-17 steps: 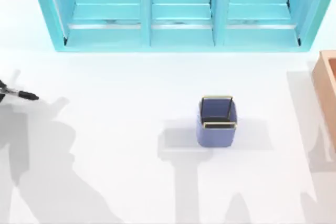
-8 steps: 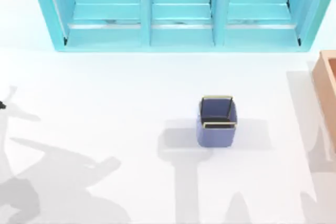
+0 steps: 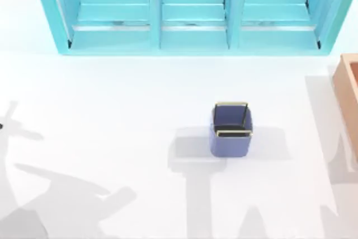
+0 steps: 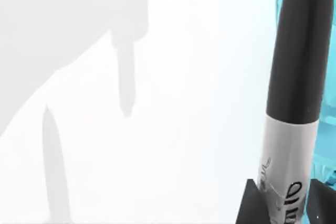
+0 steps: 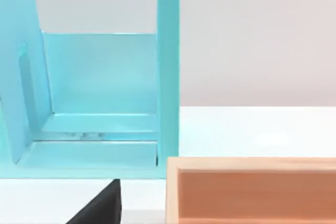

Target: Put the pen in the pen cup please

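Observation:
The pen (image 4: 294, 103) has a white barrel with dark markings and a long black cap end. It stands lifted above the white table, with my left gripper (image 4: 283, 209) shut on its barrel. The pen cup (image 3: 231, 130), small, blue-purple and tan-rimmed, stands upright right of the table's middle with a dark inside. It is far to the right of my left arm, whose shadow falls on the table's left edge. A dark part of my right gripper (image 5: 100, 208) hangs near the orange-brown box.
A large teal shelf unit (image 3: 190, 12) spans the back of the table. An orange-brown box (image 3: 349, 90) sits at the right edge, also seen close up (image 5: 252, 190) beside the shelf's end wall (image 5: 168, 72).
The pen tip and my left gripper have slid out past the top view's left edge. The arm's shadow has shifted lower on the left. The cup has not moved.

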Available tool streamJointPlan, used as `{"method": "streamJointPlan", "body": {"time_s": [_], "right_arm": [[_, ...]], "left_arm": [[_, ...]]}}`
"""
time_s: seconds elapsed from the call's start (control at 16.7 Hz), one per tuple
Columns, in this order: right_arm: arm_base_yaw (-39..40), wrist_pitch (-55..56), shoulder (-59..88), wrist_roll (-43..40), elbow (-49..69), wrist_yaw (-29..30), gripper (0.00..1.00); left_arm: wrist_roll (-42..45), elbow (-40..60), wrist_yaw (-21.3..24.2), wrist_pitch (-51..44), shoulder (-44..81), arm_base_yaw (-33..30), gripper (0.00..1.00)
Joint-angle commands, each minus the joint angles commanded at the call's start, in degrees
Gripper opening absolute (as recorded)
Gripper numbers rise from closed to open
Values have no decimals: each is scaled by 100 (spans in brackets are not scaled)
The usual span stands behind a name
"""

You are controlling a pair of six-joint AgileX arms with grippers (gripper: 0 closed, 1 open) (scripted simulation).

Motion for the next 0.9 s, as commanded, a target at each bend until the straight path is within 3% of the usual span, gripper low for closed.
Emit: {"method": "streamJointPlan", "body": {"time_s": [0.24,0.42,0.6,0.9], "right_arm": [[0,0,0,0,0,0,100],[0,0,0,0,0,0,100],[0,0,0,0,0,0,100],[0,0,0,0,0,0,100]], "left_arm": [[119,64,-343,66,257,-216,0],[417,270,-1220,289,805,-766,0],[851,676,-2575,728,1497,-1605,0],[1677,1794,-5334,1934,2671,-3429,0]]}}
